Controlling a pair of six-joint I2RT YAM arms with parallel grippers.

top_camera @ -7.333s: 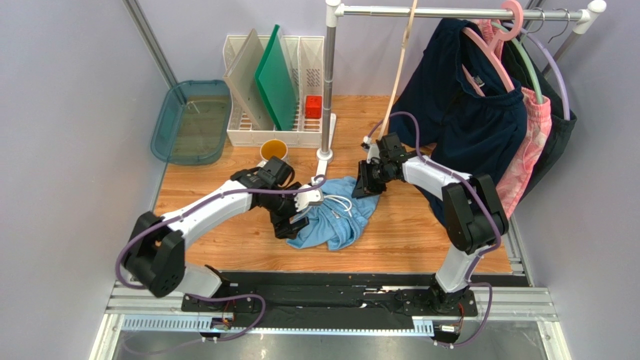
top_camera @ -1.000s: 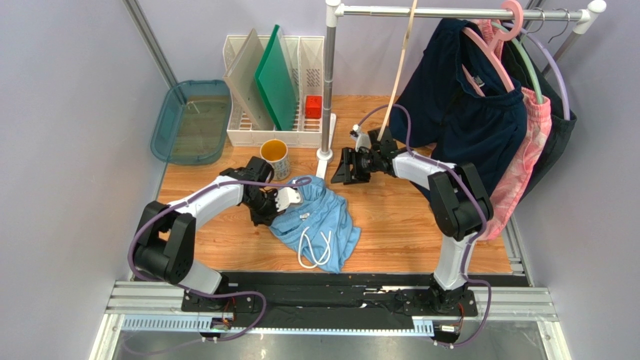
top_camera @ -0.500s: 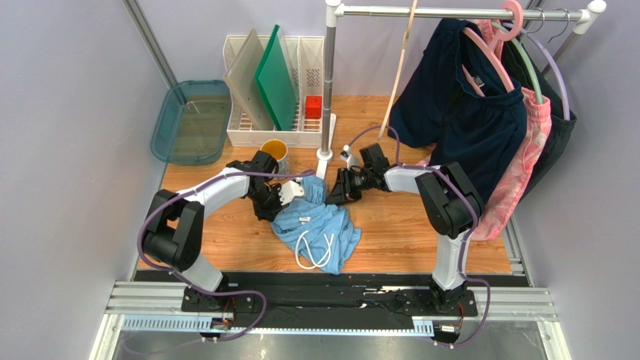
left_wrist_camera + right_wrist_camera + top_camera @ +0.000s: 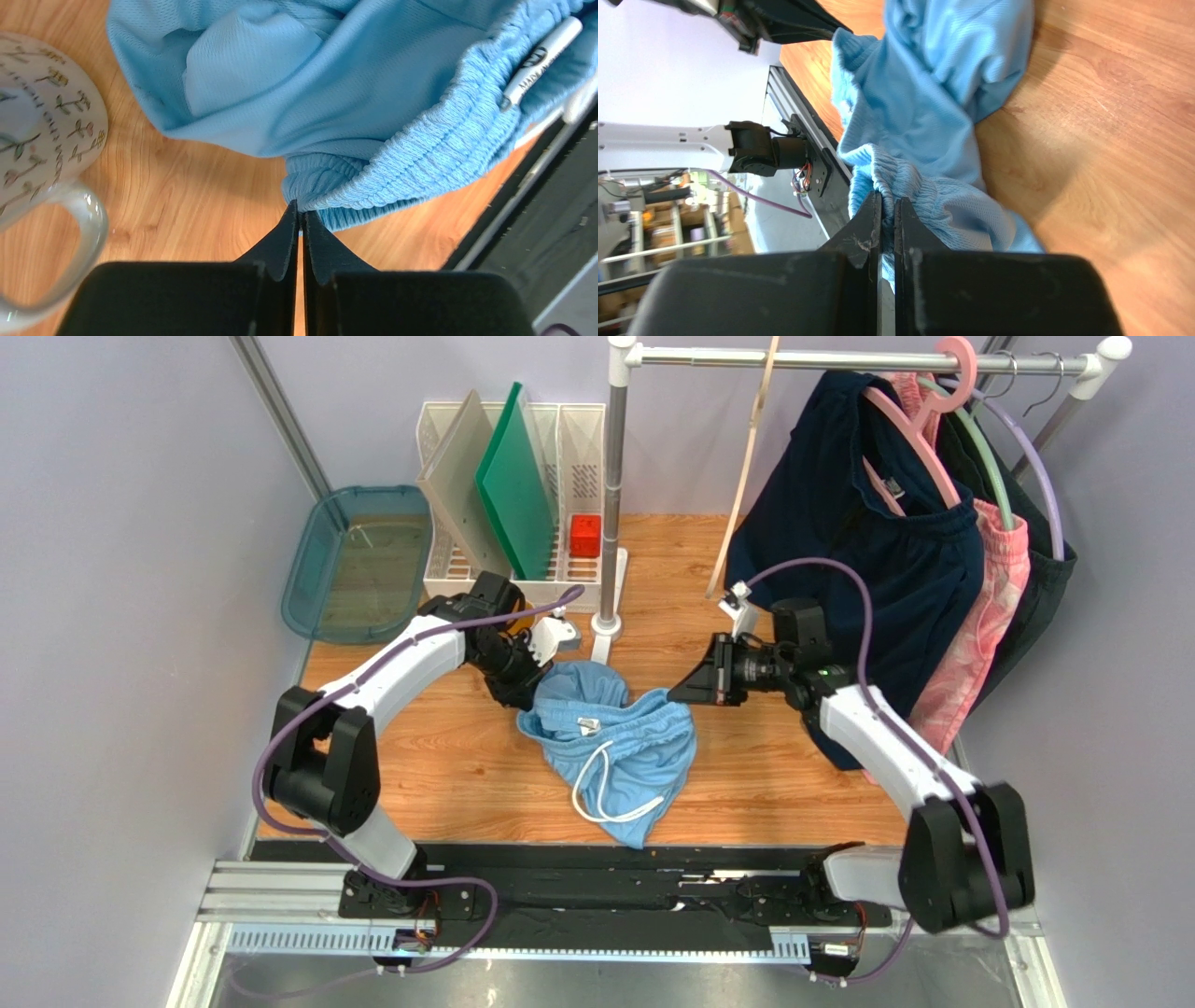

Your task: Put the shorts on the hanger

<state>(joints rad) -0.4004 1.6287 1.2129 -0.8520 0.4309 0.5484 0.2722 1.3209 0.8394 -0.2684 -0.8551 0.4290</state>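
The light blue shorts (image 4: 613, 745) lie crumpled on the wooden table, white drawstring (image 4: 596, 791) looping toward the near edge. My left gripper (image 4: 537, 683) is shut on the left end of the elastic waistband (image 4: 393, 168), fingertips pinching the ribbed edge (image 4: 300, 208). From the right, my right gripper (image 4: 679, 696) is shut on the other end of the waistband, fabric squeezed between its fingers (image 4: 887, 204). The beige hanger (image 4: 744, 469) hangs slanted from the rail above and behind, apart from both grippers.
A patterned mug (image 4: 42, 140) stands just behind the left gripper. Dish rack (image 4: 512, 490) with boards, teal tray (image 4: 358, 560) and the rail's post (image 4: 613, 490) are at the back. A navy garment (image 4: 870, 546) and a pink garment (image 4: 982, 630) hang at right.
My right gripper has shut on the waistband and drawn back to the right. The left gripper shifted toward the back with its end. The shorts are now held between them.
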